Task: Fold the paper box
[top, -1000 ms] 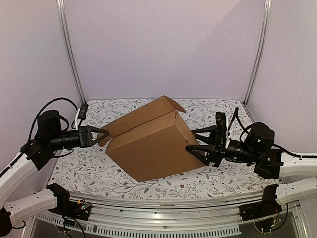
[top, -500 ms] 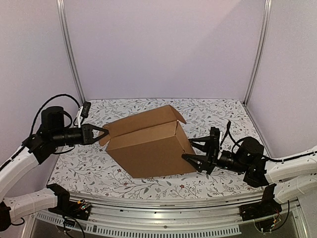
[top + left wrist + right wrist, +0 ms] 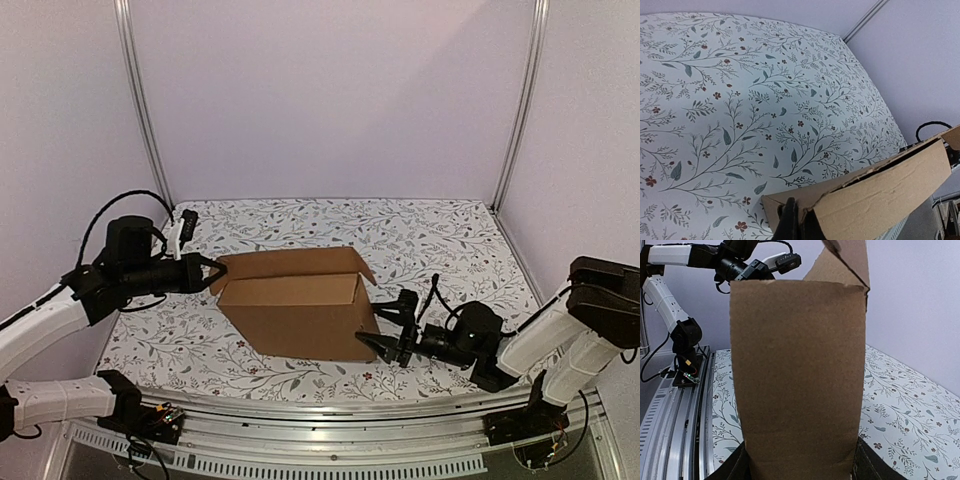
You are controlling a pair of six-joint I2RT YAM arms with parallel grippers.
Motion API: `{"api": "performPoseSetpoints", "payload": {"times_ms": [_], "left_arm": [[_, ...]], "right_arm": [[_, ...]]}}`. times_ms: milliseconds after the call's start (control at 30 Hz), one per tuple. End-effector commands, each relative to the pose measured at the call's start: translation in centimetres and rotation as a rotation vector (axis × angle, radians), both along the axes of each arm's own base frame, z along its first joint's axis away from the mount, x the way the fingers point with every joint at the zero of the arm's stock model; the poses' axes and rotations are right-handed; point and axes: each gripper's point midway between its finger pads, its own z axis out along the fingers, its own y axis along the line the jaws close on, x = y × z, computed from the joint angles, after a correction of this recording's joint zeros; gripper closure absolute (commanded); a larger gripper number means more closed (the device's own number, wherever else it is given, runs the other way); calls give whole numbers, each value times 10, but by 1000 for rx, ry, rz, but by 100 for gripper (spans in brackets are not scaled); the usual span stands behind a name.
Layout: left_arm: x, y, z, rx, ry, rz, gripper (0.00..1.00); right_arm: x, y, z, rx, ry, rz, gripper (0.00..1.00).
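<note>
The brown paper box (image 3: 295,305) is held up over the floral table between my two grippers, partly formed, with a flap raised at its back right corner. My left gripper (image 3: 212,272) is shut on the box's left corner flap. In the left wrist view its fingers (image 3: 790,222) pinch the cardboard edge (image 3: 880,192). My right gripper (image 3: 382,328) stands wide around the box's right end, one finger on each side. In the right wrist view the box panel (image 3: 797,380) fills the gap between the fingers (image 3: 730,470), which touch both of its sides.
A small black and white camera with a cable (image 3: 178,226) is mounted on my left arm's wrist. Metal frame posts (image 3: 143,110) stand at the back corners, with purple walls behind. An aluminium rail (image 3: 320,425) runs along the near edge.
The box has come down from a steep tilt to be nearly level, still held over the table. Both grippers moved down with it, and the right one also moved left.
</note>
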Motion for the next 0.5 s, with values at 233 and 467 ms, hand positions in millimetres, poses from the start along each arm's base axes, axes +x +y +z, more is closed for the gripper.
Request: {"api": "performPoseSetpoints", "payload": {"times_ms": [233,467], "left_arm": [[-33,-43,-13,2,35,-156,100],[-37,-51,-25,34,46,-170,100]], "right_arm": [[21,10,-27,-88,-69,-88,81],[23,9,-37,-115,-66,-99,65]]}}
